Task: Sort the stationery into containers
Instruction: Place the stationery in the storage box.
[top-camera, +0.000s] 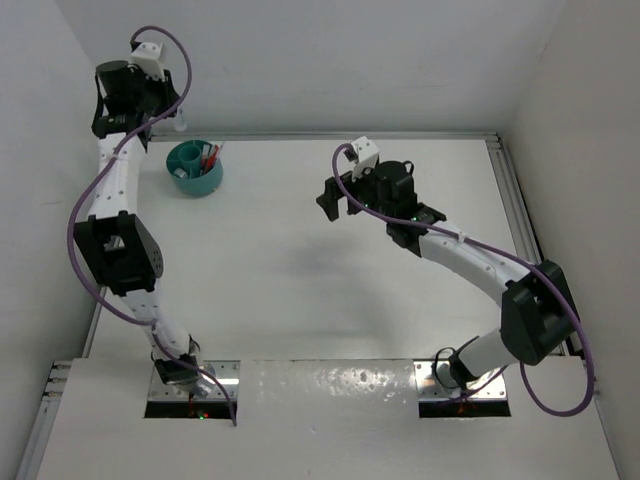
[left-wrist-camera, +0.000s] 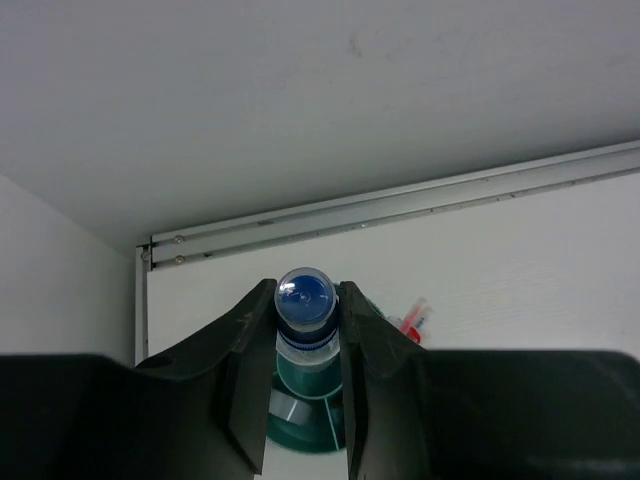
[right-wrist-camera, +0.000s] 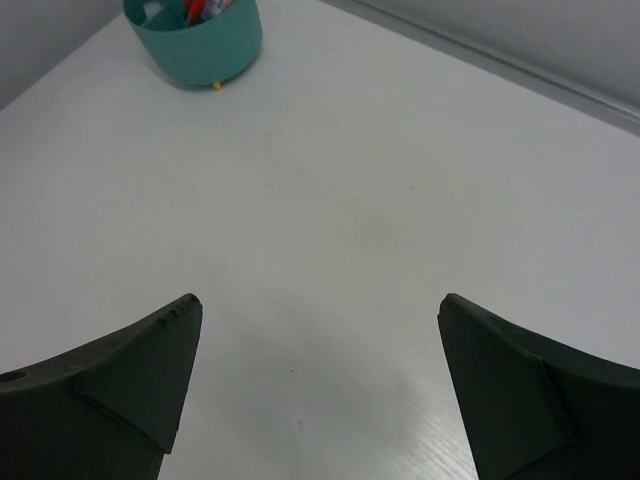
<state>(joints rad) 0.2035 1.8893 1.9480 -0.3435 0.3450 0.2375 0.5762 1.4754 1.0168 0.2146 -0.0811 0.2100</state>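
My left gripper (left-wrist-camera: 306, 292) is shut on a small white bottle with a blue cap (left-wrist-camera: 305, 300), pinched at its neck. It hangs right above the round teal organiser (left-wrist-camera: 300, 405), whose dividers show below the bottle. The organiser (top-camera: 192, 184) stands at the table's far left, under the left gripper (top-camera: 176, 124). Red and blue pens (top-camera: 210, 158) stand in it, and the pens (left-wrist-camera: 414, 320) also show past my right finger. My right gripper (top-camera: 328, 200) hovers over the table's middle. In its wrist view the right gripper (right-wrist-camera: 318, 305) is open and empty, with the organiser (right-wrist-camera: 205, 50) far ahead.
A metal rail (left-wrist-camera: 400, 205) runs along the table's far edge, close behind the organiser, with the white back wall above it. A side wall stands close on the left. A rail (top-camera: 512, 200) also borders the table's right side.
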